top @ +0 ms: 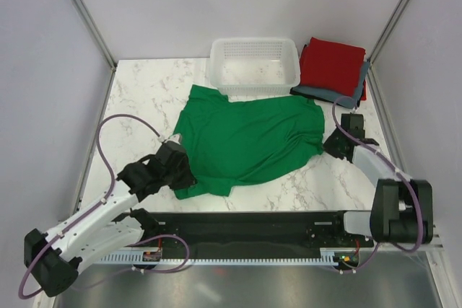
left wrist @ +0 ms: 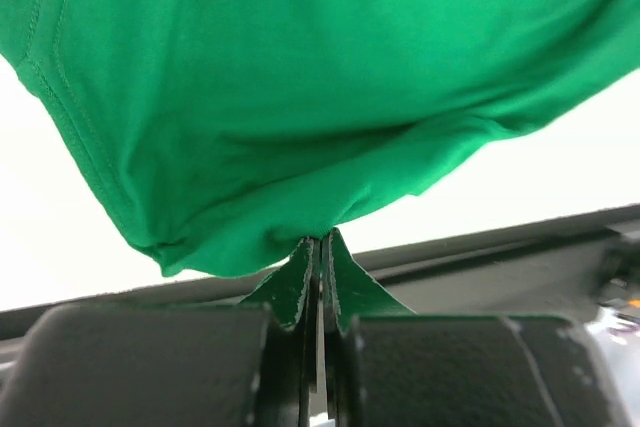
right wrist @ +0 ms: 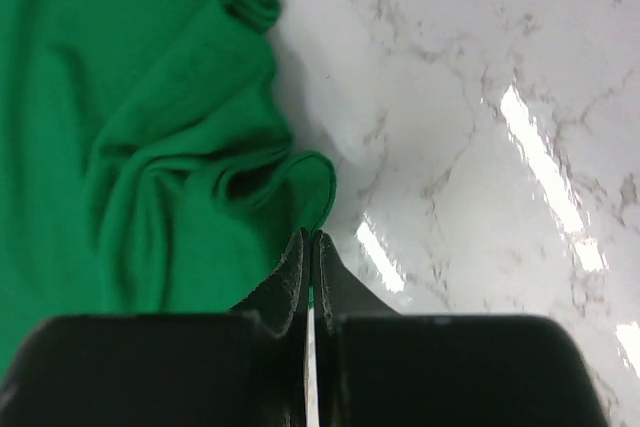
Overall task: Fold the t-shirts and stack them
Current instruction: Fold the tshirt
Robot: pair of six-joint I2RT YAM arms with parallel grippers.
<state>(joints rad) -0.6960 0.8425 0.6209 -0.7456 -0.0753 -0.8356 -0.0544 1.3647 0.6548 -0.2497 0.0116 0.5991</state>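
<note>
**A:** Lying which way, the green t-shirt (top: 249,138)?

**B:** Spread mostly flat in the middle of the marble tabletop (top: 144,84), with its long axis running left to right. The left end is broader than the right. Which end carries the neck, I cannot tell.

**A:** And the fingers?

**B:** The left fingers (left wrist: 298,282) are clenched on the near-left corner of the green cloth. The wrist view shows a fold pinched tight between them, with the fabric hanging raised in front of the camera. The right fingers (right wrist: 296,269) are pressed together at the shirt's right edge, near its front corner. A sliver of green shows between them, and the cloth is bunched into creases just beside them.

**A:** What crowds it?

**B:** A white mesh basket (top: 254,66) stands at the far side, its near wall right against the shirt's far edge (touching or just short, I can't tell). Next to the basket, in the far-right corner, a red t-shirt (top: 333,63) lies folded on a grey-blue t-shirt (top: 328,94). That stack sits beyond the right fingers, touching the green shirt's far-right corner.
</note>
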